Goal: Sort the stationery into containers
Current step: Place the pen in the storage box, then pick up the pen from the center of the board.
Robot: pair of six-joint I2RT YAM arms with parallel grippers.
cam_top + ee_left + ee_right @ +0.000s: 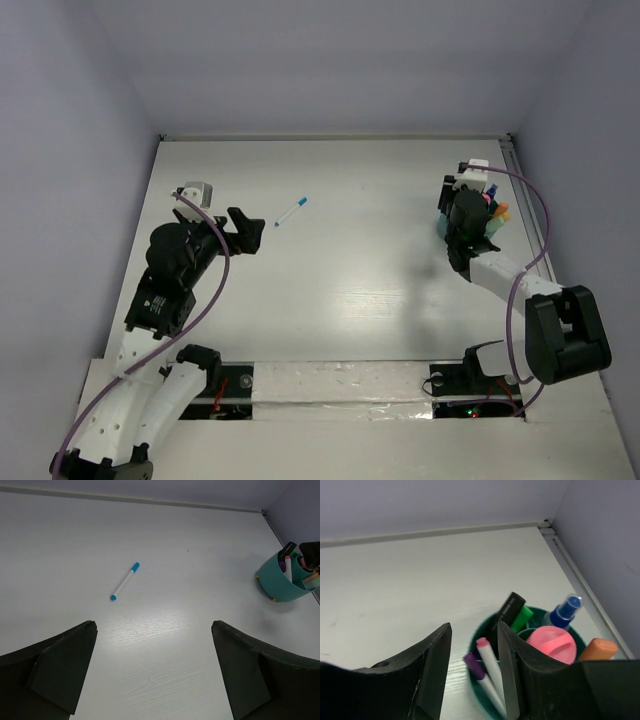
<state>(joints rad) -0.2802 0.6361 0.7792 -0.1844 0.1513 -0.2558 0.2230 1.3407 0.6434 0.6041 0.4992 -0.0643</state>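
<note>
**Crowded holder, one marker not yet sorted**

The trouble I'd watch for is at the teal holder [277, 585], which sits at the far right of the table [380, 290], close to the edge rail. It is already packed. I can see a pink-capped marker [487, 657], a purple-capped marker [475, 662], a black marker [507, 611], a green piece [521, 617], a blue-capped piece [566, 610], a pink-topped piece [551, 644] and an orange piece [598, 649].

The right gripper [474, 627] hangs directly over the holder's near rim, and one finger looks just beside the pink-capped marker. A sideways pull from there could catch a cap and drag that marker out, or nudge the light holder toward the rail. A straight lift looks safer to me.

The other risk is the blue-capped marker [291, 211], which lies flat on the bare table and well apart from the holder. It is thin and round, so a pinch that lands off-centre could roll it away, or the fingertips could scrape the tabletop. Carrying it across also means entering the space the right arm occupies, so the two arms could meet.

The right gripper stands partly open with a clear gap between its fingers. From the wrist view nothing is pinched in that gap, and the markers stand in the holder below it.

The left gripper [154, 625] is spread wide and empty. It hovers on the left side with the blue-capped marker ahead of it, not touching it.
</note>
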